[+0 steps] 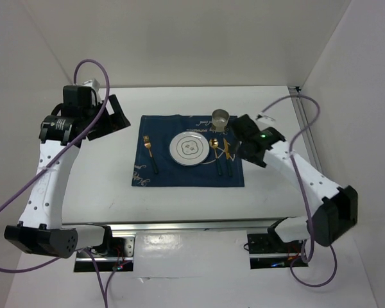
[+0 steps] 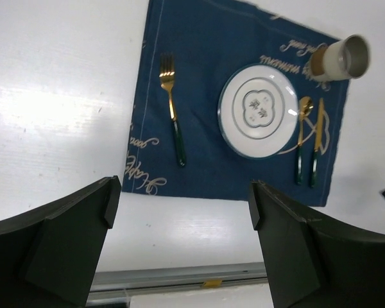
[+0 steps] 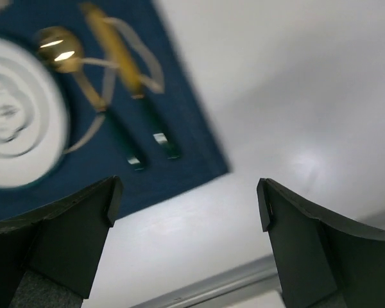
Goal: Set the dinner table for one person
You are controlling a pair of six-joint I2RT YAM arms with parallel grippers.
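The left arm arches up, its left gripper (image 2: 183, 199) hanging well left of the plate (image 1: 190, 149), jaws wide apart and empty. The right arm reaches in with the right gripper (image 3: 186, 199) right of the plate, to the right of the spoon (image 1: 216, 154) and knife (image 1: 227, 157), jaws likewise spread, touching nothing. The dinner table (image 1: 192, 205) lies flat beneath the plate, its long axis running left to right.
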